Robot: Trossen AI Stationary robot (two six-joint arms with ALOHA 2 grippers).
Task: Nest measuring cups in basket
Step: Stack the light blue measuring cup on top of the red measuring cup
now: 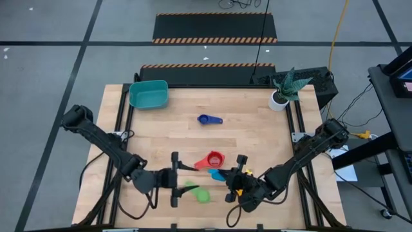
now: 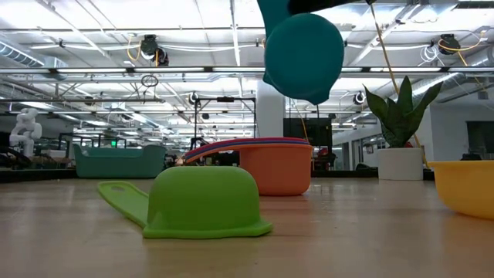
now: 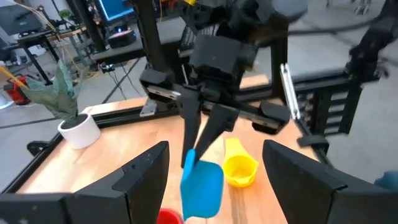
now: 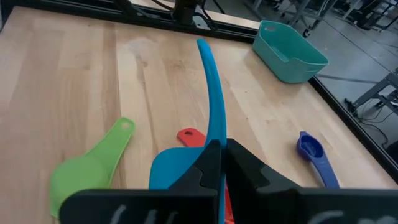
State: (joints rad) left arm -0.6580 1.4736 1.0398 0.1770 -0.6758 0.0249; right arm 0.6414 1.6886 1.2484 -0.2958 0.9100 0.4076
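Note:
My right gripper (image 1: 228, 178) is shut on a light blue measuring cup (image 3: 203, 188), which hangs above the table's near middle. My left gripper (image 1: 183, 179) faces it from the left, open and holding nothing. A green cup (image 2: 204, 201) lies upside down on its rim beside the left gripper. A red cup (image 1: 211, 159) stands upright just beyond them, with layered coloured rims at its top in the low view. A yellow cup (image 3: 239, 168) sits under the right gripper. A dark blue cup (image 1: 209, 119) lies mid-table. The teal basket (image 1: 149, 94) stands at the far left corner. My right gripper pinches the light blue cup's flat handle (image 4: 215, 135) between its two fingers, with the handle's faces against them. The fingers slant down from the table's right. The cup is lifted clear, and its bowl (image 2: 305, 54) hangs below the fingers, well above the table.
A white pot with a plant (image 1: 282, 96) stands at the far right corner. The wooden table (image 1: 257, 138) lies bare between the dark blue cup and the basket. Black frame rails run along both side edges.

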